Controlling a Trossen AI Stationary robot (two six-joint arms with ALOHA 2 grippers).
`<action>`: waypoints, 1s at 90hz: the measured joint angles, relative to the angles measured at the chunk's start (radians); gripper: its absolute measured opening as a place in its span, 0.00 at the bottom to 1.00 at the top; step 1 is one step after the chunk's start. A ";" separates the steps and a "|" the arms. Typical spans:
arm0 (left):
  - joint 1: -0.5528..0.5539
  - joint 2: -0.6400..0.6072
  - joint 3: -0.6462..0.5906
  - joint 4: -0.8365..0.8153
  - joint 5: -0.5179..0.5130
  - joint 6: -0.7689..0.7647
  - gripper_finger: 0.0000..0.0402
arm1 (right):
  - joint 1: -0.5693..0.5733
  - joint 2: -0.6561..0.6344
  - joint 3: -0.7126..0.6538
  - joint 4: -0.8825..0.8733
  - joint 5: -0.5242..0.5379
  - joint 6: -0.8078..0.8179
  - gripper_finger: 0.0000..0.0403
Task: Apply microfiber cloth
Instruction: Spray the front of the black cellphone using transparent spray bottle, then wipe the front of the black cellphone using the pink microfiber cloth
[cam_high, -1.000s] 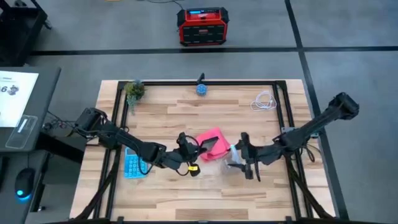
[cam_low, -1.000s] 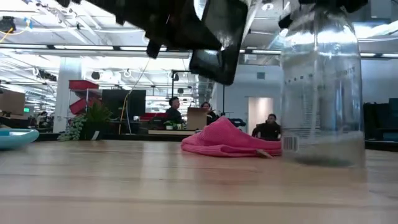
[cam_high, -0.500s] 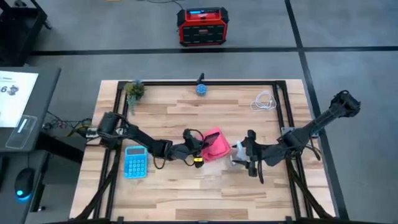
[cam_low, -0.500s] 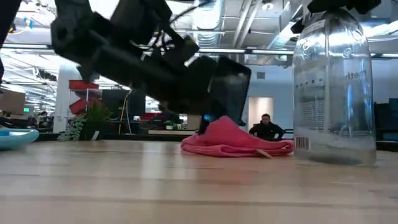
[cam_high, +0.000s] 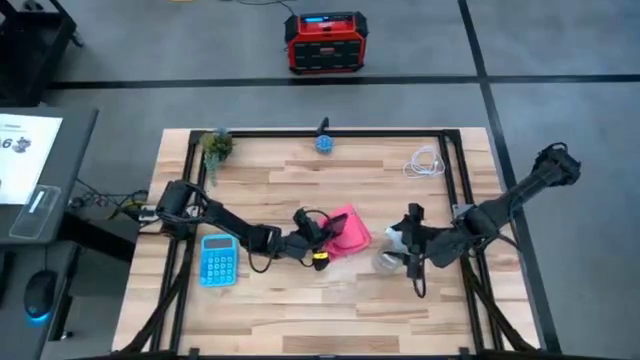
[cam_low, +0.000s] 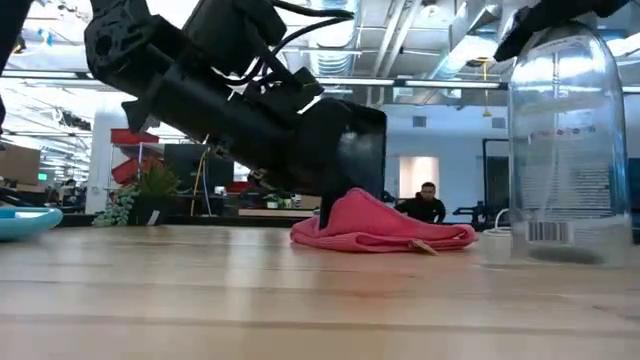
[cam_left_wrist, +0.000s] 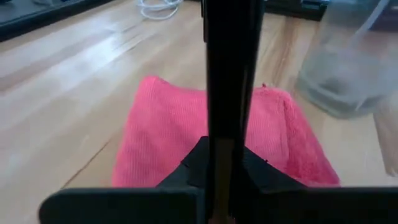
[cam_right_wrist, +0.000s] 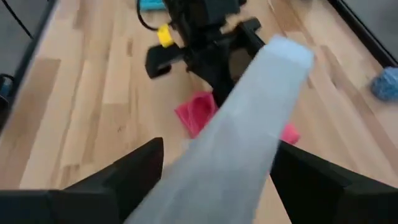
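Right gripper (cam_high: 404, 250) clamped on clear bottle (cam_low: 570, 150), we've slid it off toward right edge of tabletop, away from cloth (cam_high: 345, 230). Left gripper (cam_high: 322, 236) pinching black phone (cam_low: 350, 150) upright, now lowered till its bottom edge touches cloth mid-table. Guessing wiping comes next.

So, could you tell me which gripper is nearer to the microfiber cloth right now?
The left. The left gripper, holding a black phone, sits at the microfiber cloth, at its near edge. The right gripper holds a clear bottle off to the cloth's other side, apart from it.
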 joint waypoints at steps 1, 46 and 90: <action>0.000 0.000 0.000 -0.001 0.000 -0.001 0.03 | -0.001 0.000 0.004 -0.014 0.003 0.007 0.67; -0.010 0.005 -0.005 0.018 0.003 -0.017 0.03 | -0.010 0.001 0.210 -0.511 0.051 0.163 0.67; 0.003 0.006 0.005 0.062 0.049 0.000 0.03 | -0.010 0.001 0.389 -0.528 0.180 0.068 0.67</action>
